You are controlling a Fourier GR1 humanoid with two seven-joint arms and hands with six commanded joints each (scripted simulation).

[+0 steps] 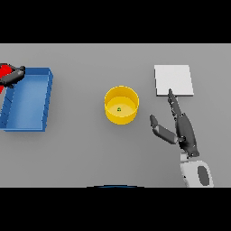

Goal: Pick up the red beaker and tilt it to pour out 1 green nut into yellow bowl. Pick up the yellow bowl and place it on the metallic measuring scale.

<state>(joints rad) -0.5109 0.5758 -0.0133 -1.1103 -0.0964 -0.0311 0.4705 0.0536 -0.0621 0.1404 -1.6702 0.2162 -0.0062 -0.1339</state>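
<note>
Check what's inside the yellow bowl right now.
One small green nut lies at the middle of the yellow bowl; nothing else shows on its floor. The near wall hides a strip of the inside at the front.

Grey table [81, 153]: blue tray [28, 101] at left, yellow bowl [121, 105] centre, pale scale plate [173, 80] at right.

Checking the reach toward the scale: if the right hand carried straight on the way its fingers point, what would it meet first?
The right hand points up and slightly left, fingers straight. First in that line is the flat white square measuring scale; the fingertip seems already at its near edge, though height above it is unclear.
</note>
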